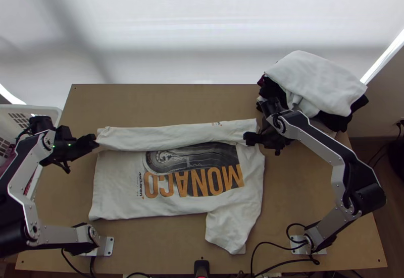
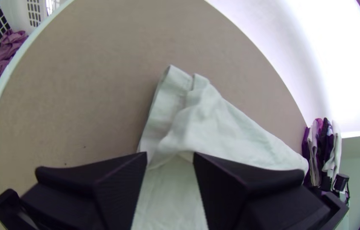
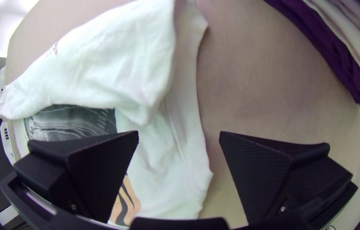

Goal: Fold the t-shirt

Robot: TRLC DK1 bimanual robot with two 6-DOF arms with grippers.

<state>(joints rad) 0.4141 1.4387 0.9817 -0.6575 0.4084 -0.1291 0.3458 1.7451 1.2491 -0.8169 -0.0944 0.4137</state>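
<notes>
White t-shirt (image 1: 178,173), orange-lettered, far side folded

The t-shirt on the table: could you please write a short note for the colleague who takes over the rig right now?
Left gripper: open, at the left end of the folded strip.
Right gripper: open, near the strip's right end.
T-shirt: lies print up between the arms, its far side folded over as a long strip.
Done: that far-side fold.
Left: the near side is not folded, and a sleeve sticks out toward the table's near edge. Probably fold these in next, then shorten the shirt.
Around: clothes pile at far right, basket at left.
</notes>
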